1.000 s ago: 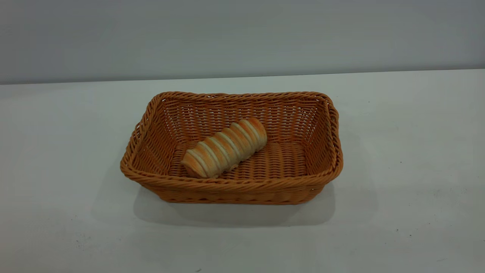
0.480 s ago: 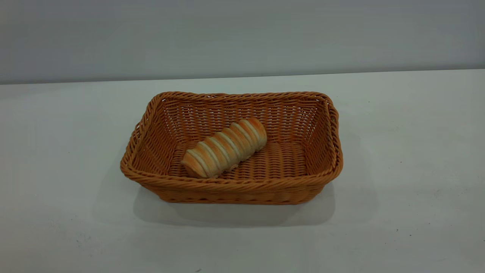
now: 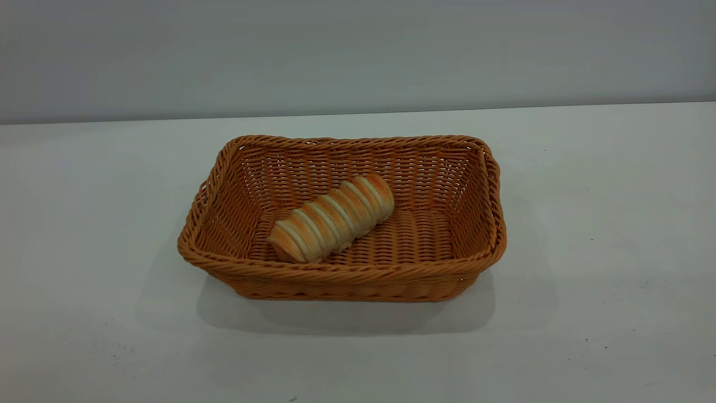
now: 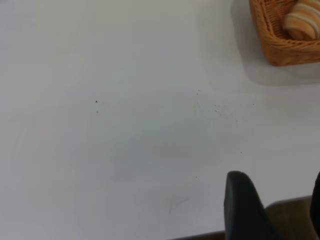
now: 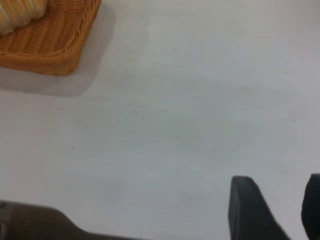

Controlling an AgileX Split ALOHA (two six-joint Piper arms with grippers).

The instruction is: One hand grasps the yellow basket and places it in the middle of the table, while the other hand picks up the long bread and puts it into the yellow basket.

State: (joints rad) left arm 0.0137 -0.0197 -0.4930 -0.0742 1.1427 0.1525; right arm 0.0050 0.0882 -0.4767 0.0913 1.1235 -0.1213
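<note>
Nothing has shifted over the last second: bread [image 3: 331,218] lies inside the basket [image 3: 341,271] mid-table [image 3: 587,252], both the left gripper [image 4: 280,205] and right gripper [image 5: 280,205] withdrawn, open and empty, so task appears complete.

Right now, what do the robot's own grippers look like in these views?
Only fingertips show, in the wrist views. The left gripper has a matte black, rounded, tapering finger; the right gripper looks the same, two dark fingers with a gap between. No cables or markings visible. The exterior view shows neither arm.
</note>
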